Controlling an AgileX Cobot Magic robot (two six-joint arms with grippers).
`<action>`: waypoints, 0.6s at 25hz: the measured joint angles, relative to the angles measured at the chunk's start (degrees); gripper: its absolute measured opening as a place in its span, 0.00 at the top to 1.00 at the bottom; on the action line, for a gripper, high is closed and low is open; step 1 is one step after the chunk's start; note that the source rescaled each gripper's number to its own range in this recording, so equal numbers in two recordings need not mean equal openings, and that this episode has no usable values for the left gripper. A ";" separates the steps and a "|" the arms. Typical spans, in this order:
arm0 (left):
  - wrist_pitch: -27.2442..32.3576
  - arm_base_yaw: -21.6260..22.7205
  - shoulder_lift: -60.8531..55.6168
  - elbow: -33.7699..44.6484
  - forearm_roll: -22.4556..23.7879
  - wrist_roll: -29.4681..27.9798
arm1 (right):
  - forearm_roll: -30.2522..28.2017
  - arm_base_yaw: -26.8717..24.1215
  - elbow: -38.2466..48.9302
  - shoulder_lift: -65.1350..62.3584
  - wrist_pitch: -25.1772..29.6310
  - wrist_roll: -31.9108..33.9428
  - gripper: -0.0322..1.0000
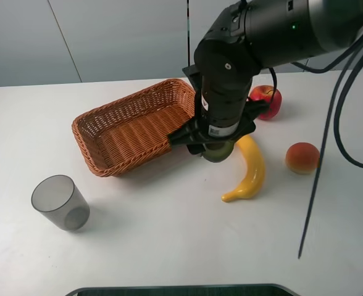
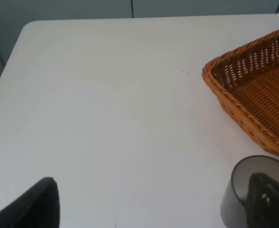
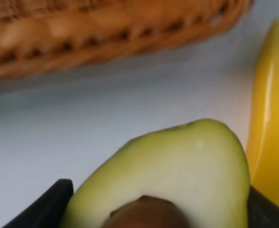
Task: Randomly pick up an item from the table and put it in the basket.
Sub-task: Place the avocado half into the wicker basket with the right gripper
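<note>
My right gripper (image 1: pixel 217 147) is shut on the halved avocado (image 1: pixel 219 152), which hangs just outside the right end of the wicker basket (image 1: pixel 123 102), between it and the banana. In the right wrist view the avocado (image 3: pixel 177 171) shows pale green flesh and a brown pit between the dark fingers (image 3: pixel 49 204), with the basket wall (image 3: pixel 106 28) behind it. Whether it touches the white table (image 1: pixel 169 246) I cannot tell. My left gripper (image 2: pixel 149 209) is open and empty over the table near the basket's left end (image 2: pixel 253 95); it does not show in the exterior view.
A yellow banana (image 1: pixel 249 169) lies right beside the avocado, also in the right wrist view (image 3: pixel 272 118). A red apple (image 1: pixel 268 98) and an orange-red peach (image 1: pixel 302 158) lie further right. A translucent grey cup (image 1: pixel 61 202) stands front left, close to the left gripper (image 2: pixel 244 190).
</note>
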 joint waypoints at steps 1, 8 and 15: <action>0.00 0.00 0.00 0.00 0.00 0.00 | 0.00 0.00 -0.88 0.00 0.00 -0.73 0.93; 0.00 0.00 0.00 0.00 0.00 0.00 | 0.11 0.00 -10.09 1.09 -0.29 -4.06 0.93; 0.00 0.00 0.00 0.00 0.00 0.00 | 0.01 0.00 -20.17 8.68 -1.29 -8.59 0.93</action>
